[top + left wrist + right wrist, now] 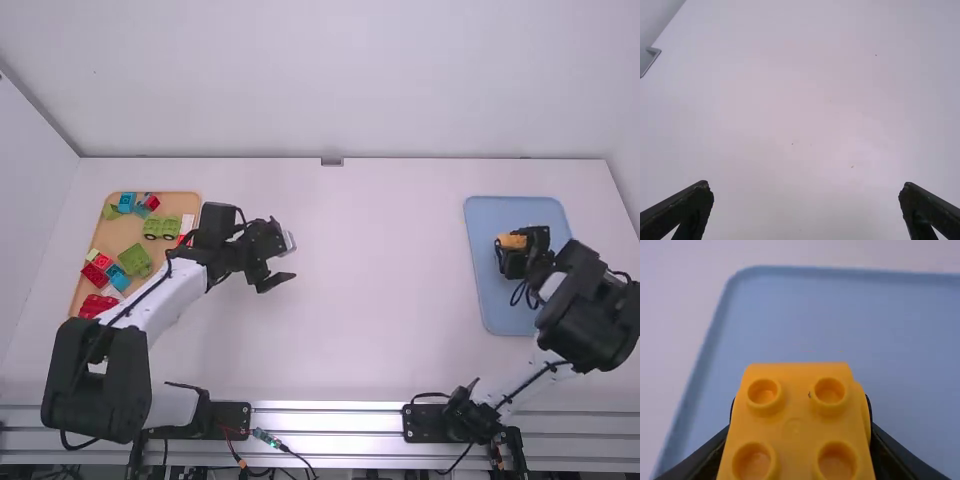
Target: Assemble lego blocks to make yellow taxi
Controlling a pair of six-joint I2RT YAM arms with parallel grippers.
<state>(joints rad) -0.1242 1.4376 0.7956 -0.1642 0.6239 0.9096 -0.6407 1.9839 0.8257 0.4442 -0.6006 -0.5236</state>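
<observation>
Over the blue tray (492, 296) on the right, my right gripper (512, 248) is shut on a yellow taxi body (513, 241). In the right wrist view the yellow taxi body (795, 427) has round studs on top and sits between the fingers of my right gripper (800, 440), above the blue tray (840, 315). My left gripper (286, 268) is open above the white table, right of the tan tray. In the left wrist view, my left gripper (806, 192) has its fingers wide apart with bare table between them.
A tan tray (121, 234) at the far left holds several loose blocks, among them a green wheeled piece (160, 227), a green block (135, 260) and a red block (96, 305). Part of the left arm lies over its near right side.
</observation>
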